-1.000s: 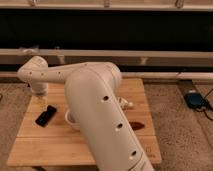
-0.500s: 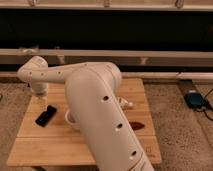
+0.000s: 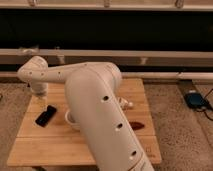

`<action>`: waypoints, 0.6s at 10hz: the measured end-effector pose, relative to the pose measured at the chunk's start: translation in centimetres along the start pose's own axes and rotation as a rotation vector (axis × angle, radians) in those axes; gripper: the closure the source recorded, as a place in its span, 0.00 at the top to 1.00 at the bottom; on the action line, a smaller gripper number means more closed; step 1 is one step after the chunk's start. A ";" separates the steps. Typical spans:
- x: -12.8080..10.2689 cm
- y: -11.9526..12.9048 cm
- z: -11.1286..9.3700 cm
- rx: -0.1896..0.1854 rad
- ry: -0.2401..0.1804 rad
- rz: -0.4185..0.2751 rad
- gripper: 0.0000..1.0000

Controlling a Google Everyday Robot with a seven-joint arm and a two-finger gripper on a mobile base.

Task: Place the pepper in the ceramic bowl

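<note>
The pepper (image 3: 137, 125) is small and dark red and lies on the wooden table (image 3: 45, 145), to the right of my arm. The ceramic bowl does not show; my wide white arm (image 3: 100, 115) covers the middle of the table. My gripper (image 3: 41, 104) hangs from the wrist at the table's far left, just above the black phone (image 3: 45, 116) and far from the pepper.
A white cup (image 3: 70, 118) peeks out at the left edge of my arm. A small pale object (image 3: 126, 104) lies behind the pepper. A blue device (image 3: 195, 100) sits on the floor to the right. A dark wall with rails runs behind the table.
</note>
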 end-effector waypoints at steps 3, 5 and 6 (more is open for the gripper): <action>0.5 -0.2 -0.2 -0.004 -0.005 -0.003 0.80; 3.5 -0.6 -1.4 -0.007 0.011 0.016 0.80; 5.8 -0.5 -2.3 -0.005 0.026 0.034 0.80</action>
